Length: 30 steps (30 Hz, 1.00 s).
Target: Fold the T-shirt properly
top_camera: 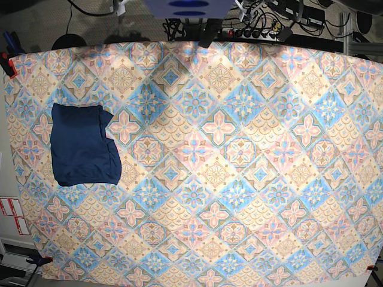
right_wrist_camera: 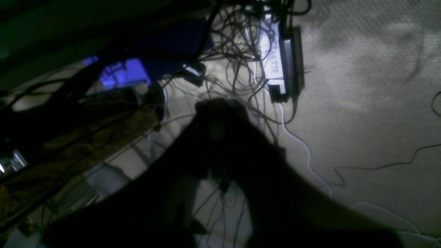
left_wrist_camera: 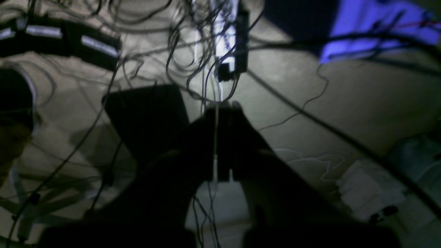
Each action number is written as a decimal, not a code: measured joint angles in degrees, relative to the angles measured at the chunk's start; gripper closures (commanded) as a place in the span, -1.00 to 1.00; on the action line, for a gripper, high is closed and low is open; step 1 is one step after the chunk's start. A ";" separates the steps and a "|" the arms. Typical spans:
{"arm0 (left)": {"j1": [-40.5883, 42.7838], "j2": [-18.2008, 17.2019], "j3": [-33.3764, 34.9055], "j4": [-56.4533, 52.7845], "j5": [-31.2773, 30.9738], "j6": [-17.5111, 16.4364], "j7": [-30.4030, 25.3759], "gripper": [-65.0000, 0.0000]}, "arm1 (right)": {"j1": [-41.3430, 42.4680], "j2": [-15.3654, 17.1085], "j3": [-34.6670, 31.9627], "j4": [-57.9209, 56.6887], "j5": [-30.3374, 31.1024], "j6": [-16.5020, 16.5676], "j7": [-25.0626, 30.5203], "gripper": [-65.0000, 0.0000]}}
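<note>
T-shirt lies folded into a compact navy rectangle near the left edge of the patterned tablecloth in the base view, about mid-height, flat, with one ragged corner at its upper right. Its left edge runs just inside the cloth's left border; the other three sides face bare cloth. Rest of the cloth is open, all the way to the right edge and down to the bottom edge. No arm over the table in the base view. Orange clamps pin the cloth at the left corner. Power strip and cable tangle sit just past the top edge. Both wrist views are dark and blurry, aimed at the floor with cables. Left gripper shows as a dark silhouette, fingers pressed together, closed on nothing. Right gripper same, closed, nothing held. White power strip lies on the floor beyond the left gripper's tips.
</note>
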 measured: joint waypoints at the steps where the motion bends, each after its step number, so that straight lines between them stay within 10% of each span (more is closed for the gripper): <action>1: -0.28 0.00 0.00 -0.02 0.02 -0.04 -0.17 1.00 | 0.04 -0.07 0.00 0.00 -0.02 -1.27 -0.02 0.99; 7: -3.67 -0.13 0.00 0.26 0.00 0.00 -0.57 1.00 | 0.68 -0.79 0.02 -0.13 0.00 -12.07 -0.46 0.99; 20: -4.50 -0.11 0.00 0.02 0.02 -0.04 -0.35 1.00 | 2.58 -6.05 0.00 -0.33 -0.24 -11.78 -7.74 0.99; 30: -5.35 -0.11 0.00 0.02 0.02 -0.02 -0.17 1.00 | 3.06 -5.18 0.00 -0.02 -0.02 -19.45 -6.54 0.99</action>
